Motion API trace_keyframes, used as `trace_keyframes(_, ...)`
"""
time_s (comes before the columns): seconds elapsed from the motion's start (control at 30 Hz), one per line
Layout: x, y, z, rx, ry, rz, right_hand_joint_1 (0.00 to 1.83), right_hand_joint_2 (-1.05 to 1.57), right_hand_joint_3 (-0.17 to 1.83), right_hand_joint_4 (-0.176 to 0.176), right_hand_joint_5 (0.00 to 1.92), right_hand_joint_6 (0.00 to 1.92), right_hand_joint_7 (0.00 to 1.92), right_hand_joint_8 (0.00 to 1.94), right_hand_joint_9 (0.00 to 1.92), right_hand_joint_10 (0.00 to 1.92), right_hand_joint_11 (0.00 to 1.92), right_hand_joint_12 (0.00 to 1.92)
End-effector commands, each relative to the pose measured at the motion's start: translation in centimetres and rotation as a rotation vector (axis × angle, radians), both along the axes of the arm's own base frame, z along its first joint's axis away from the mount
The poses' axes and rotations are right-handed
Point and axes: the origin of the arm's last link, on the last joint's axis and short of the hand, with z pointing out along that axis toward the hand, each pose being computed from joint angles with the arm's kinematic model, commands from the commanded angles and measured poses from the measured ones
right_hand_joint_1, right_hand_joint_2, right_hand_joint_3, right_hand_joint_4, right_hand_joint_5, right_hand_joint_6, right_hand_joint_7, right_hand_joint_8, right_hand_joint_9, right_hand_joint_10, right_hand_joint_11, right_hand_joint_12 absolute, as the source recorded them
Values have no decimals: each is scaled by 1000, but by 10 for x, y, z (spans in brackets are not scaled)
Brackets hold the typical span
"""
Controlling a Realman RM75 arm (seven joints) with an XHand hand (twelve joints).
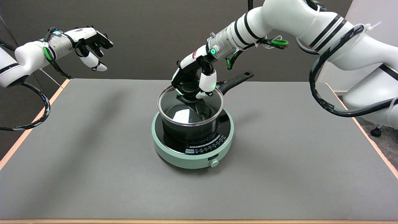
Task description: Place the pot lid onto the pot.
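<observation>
A black pot with a long black handle stands on a round mint-green induction cooker in the middle of the table. A glass pot lid with a metal rim lies on or just over the pot's rim, roughly level. My right hand reaches down from the upper right and grips the lid's black knob with its fingers wrapped around it. The knob is mostly hidden by the fingers.
The idle left hand hangs in the air at the upper left. The grey table has orange edges at the left and right. The cooker's dial faces the near side.
</observation>
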Motion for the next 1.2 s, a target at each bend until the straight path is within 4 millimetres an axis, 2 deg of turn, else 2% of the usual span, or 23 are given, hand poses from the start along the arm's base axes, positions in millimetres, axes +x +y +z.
trace_keyframes(0.03,-1,0,1,-2,0,5,1277,1012,743,129,377,1522,597,1848,409,1921,-1,1921)
trace_keyframes(0.17,0,0,1,-2,3,10,1276,1013,745,129,376,1524,594,1853,405,1921,-1,1921)
trace_keyframes(0.3,1,0,0,6,7,18,1259,1057,722,129,353,1491,545,1914,301,1921,-1,1921)
trace_keyframes(0.37,1,1,-1,11,6,18,1239,1124,606,109,361,1367,503,1902,196,1921,-1,1921)
trace_keyframes(0.43,1,2,-1,16,6,16,1234,1160,530,107,368,1295,493,1889,169,1921,-1,1921)
trace_keyframes(0.5,1,3,-2,21,10,12,1227,1204,434,100,364,1170,482,1856,181,1921,-1,1921)
trace_keyframes(0.57,2,4,-2,25,13,14,1226,1236,361,84,390,907,473,1826,229,1921,-1,1921)
trace_keyframes(0.63,3,5,-1,24,14,16,1224,1260,323,69,404,792,458,1835,256,1921,-1,1921)
trace_keyframes(0.77,1,6,0,26,20,7,1225,1275,300,55,414,700,447,1842,262,1921,-1,1921)
trace_keyframes(0.93,1,8,-1,32,29,0,1221,1283,292,24,438,548,434,1852,136,1910,-1,1921)
trace_keyframes(0.97,2,8,-1,34,29,2,1167,1050,665,20,450,493,346,1489,91,1907,-1,1921)
trace_keyframes(1.0,3,9,-2,36,30,5,1114,879,920,13,467,431,286,1228,60,1905,-1,1921)
trace_keyframes(1.03,4,9,-2,37,30,8,1094,871,920,8,482,390,284,1211,51,1893,-1,1921)
trace_keyframes(1.1,6,10,-1,38,30,14,1002,832,916,-7,519,262,315,1056,54,1739,-1,1871)
trace_keyframes(1.2,11,10,-1,42,32,35,1044,745,868,-26,509,213,262,981,92,1528,-1,1863)
